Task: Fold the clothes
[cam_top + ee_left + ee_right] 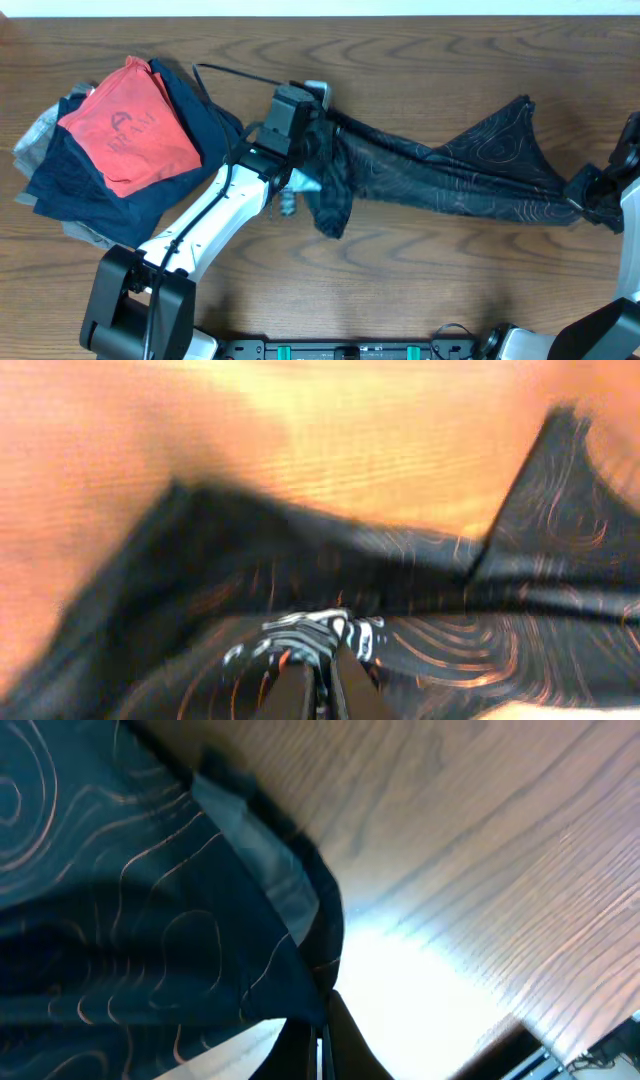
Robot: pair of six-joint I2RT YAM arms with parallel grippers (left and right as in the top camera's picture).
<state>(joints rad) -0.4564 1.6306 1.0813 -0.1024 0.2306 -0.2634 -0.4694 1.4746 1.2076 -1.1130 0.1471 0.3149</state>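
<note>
Pinched between the pressed-together dark fingers of the left gripper [320, 690], at the bottom edge of the left wrist view, a bunched fold of a thin, shiny black sports jersey [450, 640] with fine white and orange contour lines is seen; a crumpled white-and-black print is gathered right at the fingertips, though that view is blurred. In the right wrist view another edge of the jersey is clamped by the right gripper [318, 1050], whose fingers are likewise closed on the fabric; a paler grey strip of the inside is turned outward along the hem above them. From overhead the jersey is stretched as a long band across the middle and right of the brown wood-grain table [450, 50]; it is held at its left end by the left gripper and at its far right end by the right one; it is bunched narrow near the left, a loose fold is hung just below that grip, and a triangular peak is spread toward the far edge near the right; whether the fabric is lifted clear of the wood cannot be told. Left of the white left arm [215, 215], apart from the jersey, a plain red-orange shirt [130, 130] with a faint logo is laid on rumpled navy blue garments [60, 180]; pale grey cloth [35, 140] is seen at the pile's outer edge.
</note>
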